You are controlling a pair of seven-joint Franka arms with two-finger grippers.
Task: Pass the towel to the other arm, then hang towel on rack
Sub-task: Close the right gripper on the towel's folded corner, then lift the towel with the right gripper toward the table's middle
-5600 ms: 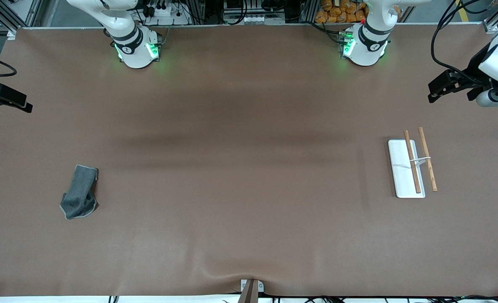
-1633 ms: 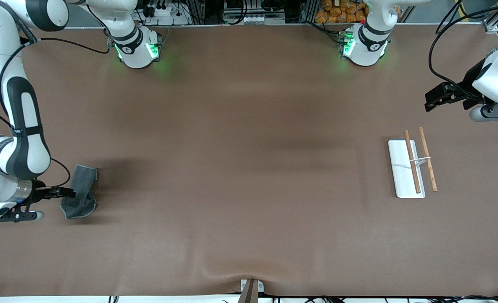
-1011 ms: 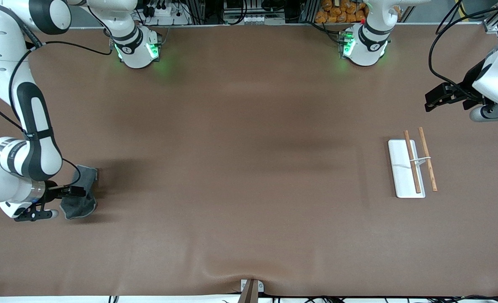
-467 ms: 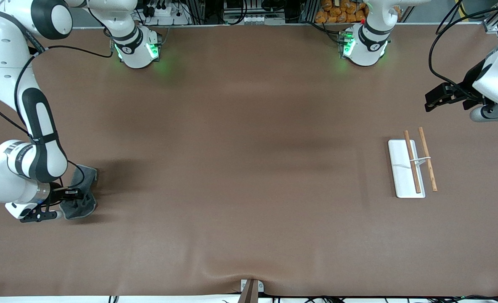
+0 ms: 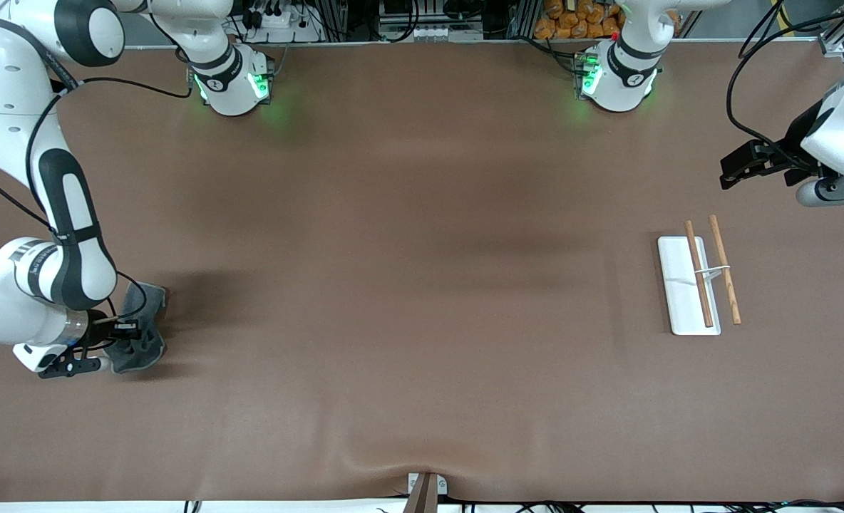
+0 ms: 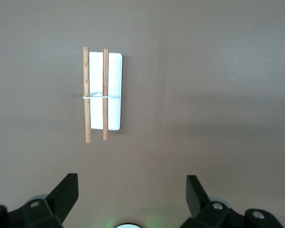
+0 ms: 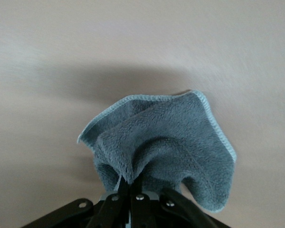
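- Your right gripper point(image 5: 126, 331) sits at the lower left of the front view, down on the towel point(image 5: 144, 338), toward the right arm's end of the table point(image 5: 422, 285).
- In the right wrist view its fingers point(image 7: 126, 187) are pressed together on a pinched fold of the towel point(image 7: 166, 147), so you have a full clamp on the cloth.
- The cloth bunches up into a peak at the fingers and spreads out from there; its lighter stitched edge shows along the rim.
- Whether the towel has left the tabletop you cannot tell from these views; the part away from the gripper looks to lie on the table.
- Your left gripper point(image 5: 739, 162) hangs at the upper right edge of the front view, over bare table toward the left arm's end; that arm waits.
- In the left wrist view you see its two fingers point(image 6: 64, 192) spread wide apart with nothing between them.
- The rack point(image 5: 698, 281) lies at the right of the front view, nearer to the front camera than the left gripper and well apart from the towel.
- It shows in the upper left part of the left wrist view too: rack point(image 6: 102, 92), white base flat on the table, two brown rods side by side, a thin wire across them.
- One rod lies over the base, the other just off its edge.
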